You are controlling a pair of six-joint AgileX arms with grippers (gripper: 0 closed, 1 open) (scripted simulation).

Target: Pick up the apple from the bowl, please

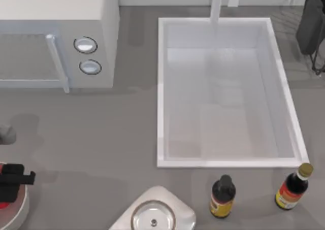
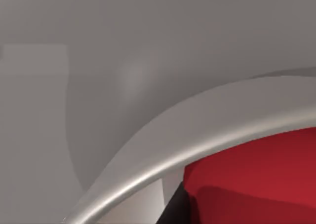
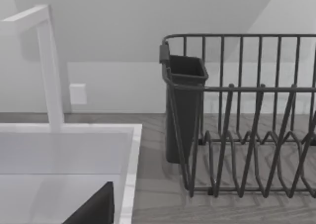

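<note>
The left gripper (image 1: 10,182) sits low over the bowl (image 1: 20,212) at the table's left front edge, on the apple (image 2: 256,174) inside; whether its fingers pinch the fruit cannot be told, so the lift seems undone. Beyond stand two sauce bottles (image 1: 222,196), the sink (image 1: 228,161) and microwave (image 1: 56,37), none obstructing.

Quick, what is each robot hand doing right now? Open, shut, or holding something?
Left hand: down in the bowl at the apple; open or shut cannot be told.
Right hand: cannot be told; its camera faces the sink and dish rack.
</note>
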